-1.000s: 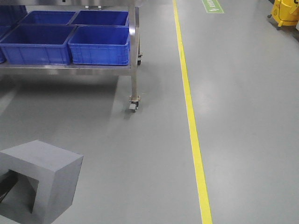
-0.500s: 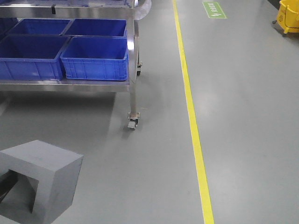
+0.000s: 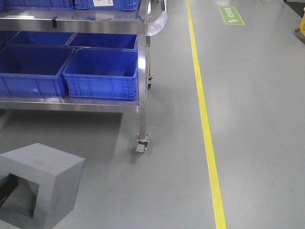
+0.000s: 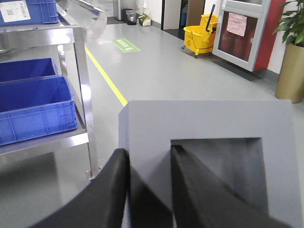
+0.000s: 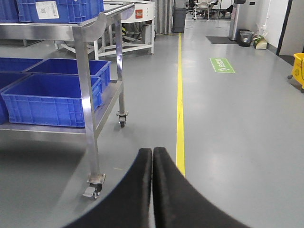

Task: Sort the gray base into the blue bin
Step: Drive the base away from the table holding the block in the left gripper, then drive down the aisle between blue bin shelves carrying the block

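Note:
The gray base (image 3: 45,183) fills the lower left of the front view, its square recess facing me. My left gripper (image 4: 148,156) is shut on the gray base (image 4: 204,121), with one black finger outside the wall and the other inside the recess. Blue bins sit on the steel cart's lower shelf, and the nearest blue bin (image 3: 101,74) is ahead and left, also seen as the blue bin (image 4: 33,109) in the left wrist view. My right gripper (image 5: 152,151) is shut with nothing in it, hanging over the bare floor.
The steel cart's leg and caster (image 3: 142,143) stand just ahead. A yellow floor line (image 3: 205,119) runs up the right side past a green floor sign (image 3: 231,14). More blue bins (image 5: 57,9) sit on the cart's top shelf. A yellow mop bucket (image 4: 199,38) stands far off.
The cart and its blue bins have grown larger and shifted down and right in the front view, so I have come closer. The gray base stays at the same spot in the view.

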### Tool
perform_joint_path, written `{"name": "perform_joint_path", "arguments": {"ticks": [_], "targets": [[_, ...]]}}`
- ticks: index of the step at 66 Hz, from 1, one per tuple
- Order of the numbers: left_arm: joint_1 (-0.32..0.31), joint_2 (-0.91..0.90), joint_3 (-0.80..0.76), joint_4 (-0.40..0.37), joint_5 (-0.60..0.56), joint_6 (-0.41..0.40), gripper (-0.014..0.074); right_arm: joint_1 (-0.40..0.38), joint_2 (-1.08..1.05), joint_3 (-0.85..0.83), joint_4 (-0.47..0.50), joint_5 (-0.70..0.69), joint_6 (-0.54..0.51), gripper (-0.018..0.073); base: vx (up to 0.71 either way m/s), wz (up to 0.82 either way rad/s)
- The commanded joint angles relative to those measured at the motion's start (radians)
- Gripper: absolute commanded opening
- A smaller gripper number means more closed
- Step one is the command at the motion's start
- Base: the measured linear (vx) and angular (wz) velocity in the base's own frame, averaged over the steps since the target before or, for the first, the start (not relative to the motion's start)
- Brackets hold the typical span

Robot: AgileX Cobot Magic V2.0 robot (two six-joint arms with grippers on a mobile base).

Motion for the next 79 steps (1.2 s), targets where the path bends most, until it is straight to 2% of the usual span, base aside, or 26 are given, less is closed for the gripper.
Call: {"name": "perform_joint_path", "arguments": {"ticks": [1, 36, 79], "targets": [[-0.003, 0.003, -0.03, -0.004, -0.111, -0.006, -0.0006, -0.005, -0.011, 0.014, -0.006, -0.074, -0.005, -0.0009, 0.37, 0.05], [-0.003, 0.003, -0.03, -0.004, -0.111, -0.006, -0.0006, -0.005, -0.011, 0.014, -0.006, -0.074, -0.005, -0.0009, 0.33, 0.19], [-0.003, 0.003, -0.03, -0.004, -0.111, -0.006, -0.0006, -0.005, -0.011, 0.014, -0.006, -0.074, -0.005, -0.0009, 0.26, 0.84]]}}
